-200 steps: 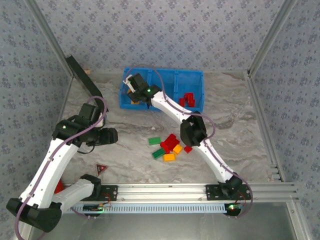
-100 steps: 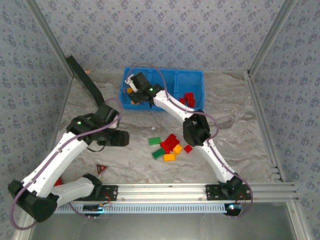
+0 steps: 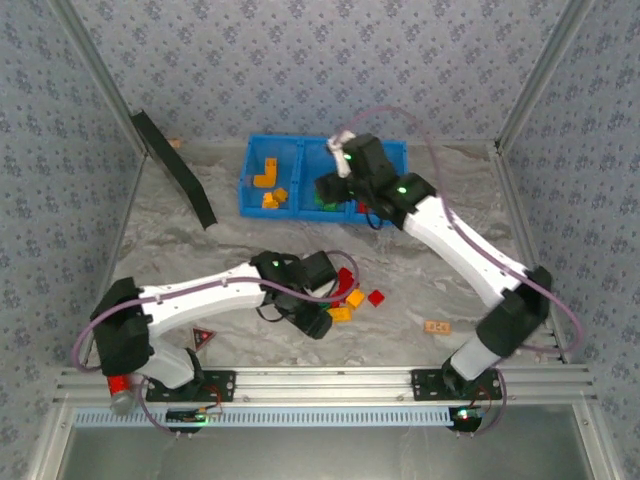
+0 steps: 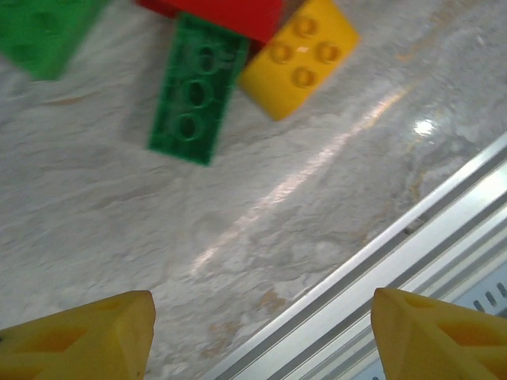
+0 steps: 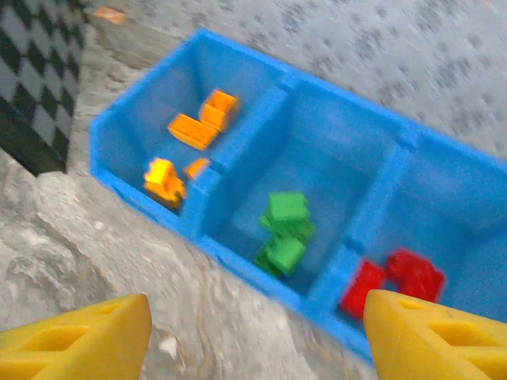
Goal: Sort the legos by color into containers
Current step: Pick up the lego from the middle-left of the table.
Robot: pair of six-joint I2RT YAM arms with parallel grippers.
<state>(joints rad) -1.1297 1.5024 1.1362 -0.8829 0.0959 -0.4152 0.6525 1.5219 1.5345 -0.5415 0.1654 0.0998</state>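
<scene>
The loose legos [image 3: 345,295] are heaped just toward 6 o'clock of the middle of the surface [image 3: 230,245], in red, orange and green, most of them touching. One red brick [image 3: 376,297] lies slightly apart at the heap's 3 o'clock. In the left wrist view a green brick [image 4: 196,91] is seen hollow underside up at 11 o'clock. A yellow brick [image 4: 299,55] is pressed against it at 1 o'clock, and another red piece [image 4: 230,12] lies across both at 12.

These bricks are judged to be light, rigid and glossy, so a pinch on a corner or on the studs would probably slip. The two long flat side faces are the better hold, taken low across the narrow width. The green brick's left side is free, while its right side is crowded by its neighbour.

The left jaws are held wide apart above bare marbling at 6 o'clock of that brick, and nothing is gripped.

The blue bin [image 5: 341,119] stands at 12 o'clock of the surface. Orange pieces [image 5: 194,131] lie in its left compartment, green pieces [image 5: 285,229] in the middle and red pieces [image 5: 396,277] in the right.

The right jaws are spread open and empty above the bin's near wall.
</scene>
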